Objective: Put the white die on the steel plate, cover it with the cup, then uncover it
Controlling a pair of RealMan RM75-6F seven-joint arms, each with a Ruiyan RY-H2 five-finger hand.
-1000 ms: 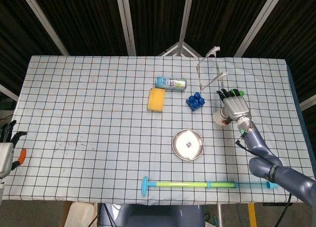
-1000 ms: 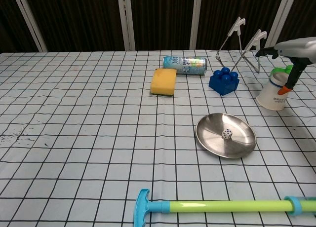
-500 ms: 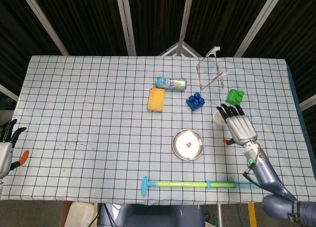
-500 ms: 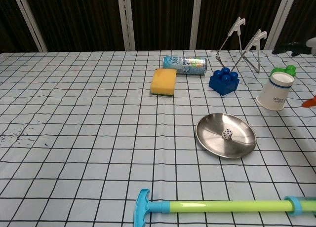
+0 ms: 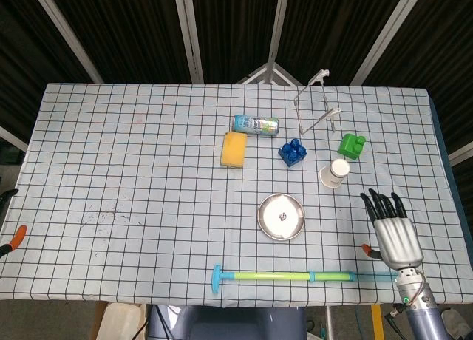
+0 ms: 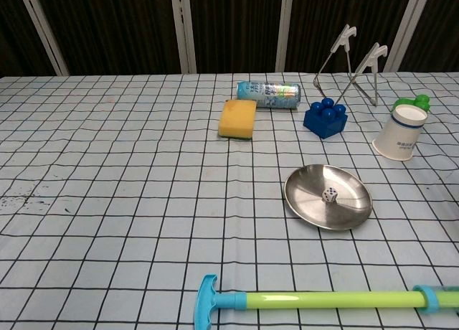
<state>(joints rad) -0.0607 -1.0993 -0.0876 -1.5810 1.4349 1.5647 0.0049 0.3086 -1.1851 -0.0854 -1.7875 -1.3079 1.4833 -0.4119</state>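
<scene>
Right hand point(image 5: 390, 230) moved back from the cup point(image 5: 335, 172) toward the near right table edge, now well apart from it, fingers spread, holding nothing. Left hand point(image 5: 13, 238) raised a little, only an orange tip visible at the left edge, state impossible to tell. White die point(image 6: 329, 194) lying uncovered on the steel plate point(image 6: 351, 210). Cup standing inverted just beside the green block point(image 5: 352, 145).

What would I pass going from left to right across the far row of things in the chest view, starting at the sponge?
yellow sponge → lying can → blue building block → metal wire stand → white paper cup. The green block behind the cup overlaps it, so I leave it out.
</scene>
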